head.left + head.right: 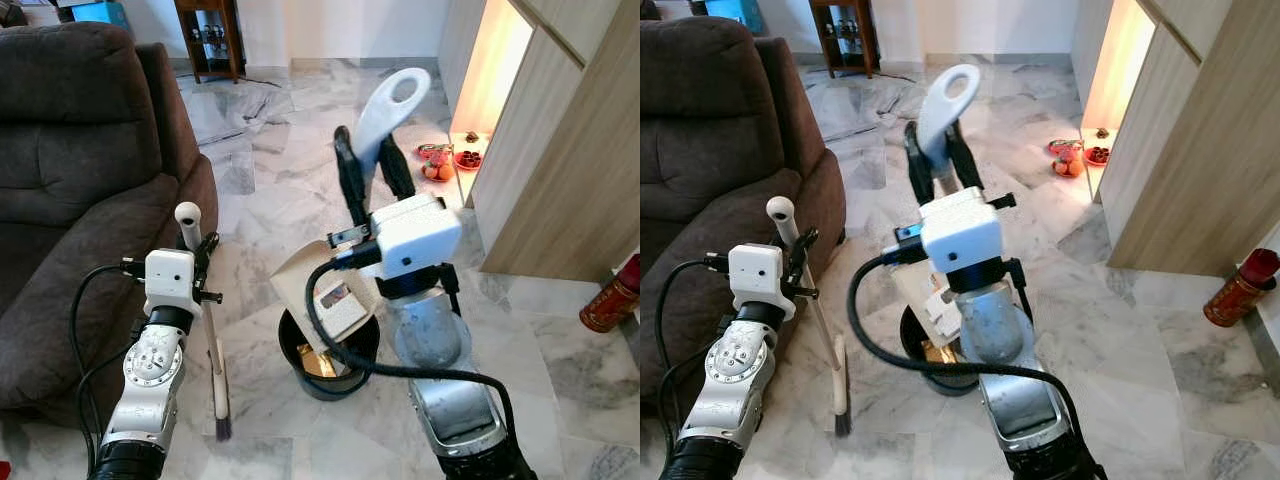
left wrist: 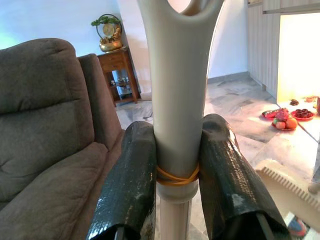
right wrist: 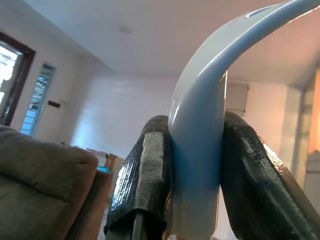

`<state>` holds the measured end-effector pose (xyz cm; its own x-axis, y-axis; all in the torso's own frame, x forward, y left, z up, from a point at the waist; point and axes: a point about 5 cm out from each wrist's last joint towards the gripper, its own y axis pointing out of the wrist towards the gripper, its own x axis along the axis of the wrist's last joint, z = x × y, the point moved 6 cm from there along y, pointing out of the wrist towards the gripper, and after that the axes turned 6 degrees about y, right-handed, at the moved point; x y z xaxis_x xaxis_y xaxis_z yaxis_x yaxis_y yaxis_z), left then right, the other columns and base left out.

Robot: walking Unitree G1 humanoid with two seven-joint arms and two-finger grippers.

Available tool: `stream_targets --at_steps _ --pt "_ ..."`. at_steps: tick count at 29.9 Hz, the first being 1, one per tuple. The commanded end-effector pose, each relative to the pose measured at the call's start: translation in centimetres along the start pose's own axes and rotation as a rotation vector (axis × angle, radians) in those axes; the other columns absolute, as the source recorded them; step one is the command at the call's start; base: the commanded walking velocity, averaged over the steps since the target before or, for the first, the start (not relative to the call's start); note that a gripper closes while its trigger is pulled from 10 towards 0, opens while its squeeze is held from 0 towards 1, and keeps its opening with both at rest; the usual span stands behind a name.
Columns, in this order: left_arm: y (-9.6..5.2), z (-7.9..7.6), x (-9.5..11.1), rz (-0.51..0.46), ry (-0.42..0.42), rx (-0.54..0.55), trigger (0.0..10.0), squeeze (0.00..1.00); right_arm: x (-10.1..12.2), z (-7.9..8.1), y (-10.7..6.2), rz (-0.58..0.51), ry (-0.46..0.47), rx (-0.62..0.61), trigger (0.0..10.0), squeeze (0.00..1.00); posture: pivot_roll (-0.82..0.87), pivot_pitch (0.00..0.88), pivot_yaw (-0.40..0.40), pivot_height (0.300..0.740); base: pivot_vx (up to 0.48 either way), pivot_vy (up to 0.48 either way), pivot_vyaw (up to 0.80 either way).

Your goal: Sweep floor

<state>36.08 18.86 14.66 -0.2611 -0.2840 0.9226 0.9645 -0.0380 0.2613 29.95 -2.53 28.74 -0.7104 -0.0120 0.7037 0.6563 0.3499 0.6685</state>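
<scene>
My left gripper [image 1: 200, 256] is shut on the pale handle of a long-handled broom [image 1: 216, 370], seen up close in the left wrist view [image 2: 177, 125] with a rubber band around it. The broom stands nearly upright beside the sofa, its dark bristles [image 1: 222, 430] on the marble floor. My right gripper [image 1: 372, 176] is shut on the dustpan's light grey looped handle [image 1: 392, 105], also gripped in the right wrist view [image 3: 197, 150]. The cream dustpan [image 1: 312, 290] hangs tilted over a black bin [image 1: 335, 372] that stands on the floor between my arms.
A brown sofa [image 1: 80, 180] fills the left side, close to the broom. A wooden cabinet wall [image 1: 570, 160] runs along the right, with a red canister [image 1: 612, 298] at its foot and plates of fruit [image 1: 440, 162] on the floor. A wooden side table [image 1: 210, 35] stands far back.
</scene>
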Motion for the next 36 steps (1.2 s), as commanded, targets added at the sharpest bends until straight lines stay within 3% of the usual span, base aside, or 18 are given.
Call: stream_targets --at_steps 1,22,36 --pt "0.3 0.2 1.3 -0.054 0.015 0.002 10.0 0.0 2.4 0.7 0.3 -0.11 -0.031 0.036 10.0 0.0 0.02 0.065 0.04 0.74 0.0 0.0 0.0" --pt "0.3 0.1 1.3 -0.057 0.012 0.005 10.0 0.0 2.8 2.7 0.0 -0.145 -0.104 0.124 10.0 0.0 0.02 0.068 0.035 0.74 0.0 0.0 0.0" --pt "0.3 0.1 1.3 -0.056 0.012 -0.001 10.0 0.0 2.2 2.7 -0.1 -0.128 -0.144 0.126 10.0 0.0 0.02 0.067 0.036 0.74 0.0 0.0 0.0"
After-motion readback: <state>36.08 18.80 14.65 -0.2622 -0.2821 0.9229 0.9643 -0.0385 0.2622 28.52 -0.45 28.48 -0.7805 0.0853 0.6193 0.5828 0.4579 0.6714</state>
